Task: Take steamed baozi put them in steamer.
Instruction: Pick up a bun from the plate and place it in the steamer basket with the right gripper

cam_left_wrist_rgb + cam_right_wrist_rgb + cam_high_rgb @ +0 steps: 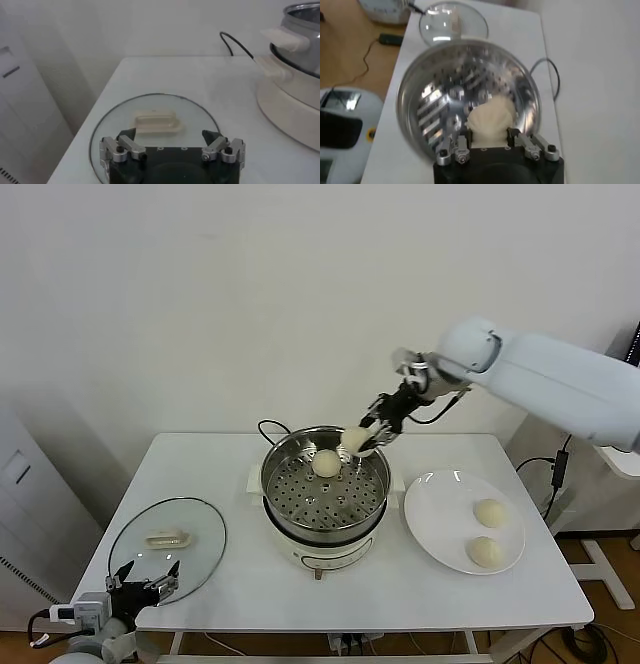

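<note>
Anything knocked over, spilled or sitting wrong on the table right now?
Nothing stands out. The steamer sits upright, one baozi on its tray; the right gripper holds another baozi over its rim. Two buns lie on the plate; the glass lid lies flat near the open left gripper.

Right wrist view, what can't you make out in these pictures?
- Right wrist view: the right gripper and its held baozi hide the baozi already in the steamer.
- Same view: the white plate lies outside the picture.
- Left wrist view: the steamer's inside is cut off by the edge.
</note>
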Robot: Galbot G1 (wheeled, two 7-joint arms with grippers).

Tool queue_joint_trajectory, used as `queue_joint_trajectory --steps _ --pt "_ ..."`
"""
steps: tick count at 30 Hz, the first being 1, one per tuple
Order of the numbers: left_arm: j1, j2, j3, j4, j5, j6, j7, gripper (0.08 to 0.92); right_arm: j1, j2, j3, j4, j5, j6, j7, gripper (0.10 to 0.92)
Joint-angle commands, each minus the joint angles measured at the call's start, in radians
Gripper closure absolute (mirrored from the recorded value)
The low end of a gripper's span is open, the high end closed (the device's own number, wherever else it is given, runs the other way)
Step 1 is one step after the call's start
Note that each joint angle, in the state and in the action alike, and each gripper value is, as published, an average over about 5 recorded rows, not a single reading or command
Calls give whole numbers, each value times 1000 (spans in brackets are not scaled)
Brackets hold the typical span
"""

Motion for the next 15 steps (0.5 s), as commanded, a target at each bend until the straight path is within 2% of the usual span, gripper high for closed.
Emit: queue_joint_trajectory --steps 1,15 --pt "1 1 -2 -1 2 -1 0 177 -81 130 12 -15 81 -57 109 575" --pt "-2 -3 0 2 2 -3 0 177 -163 172 5 -36 5 -126 161 575"
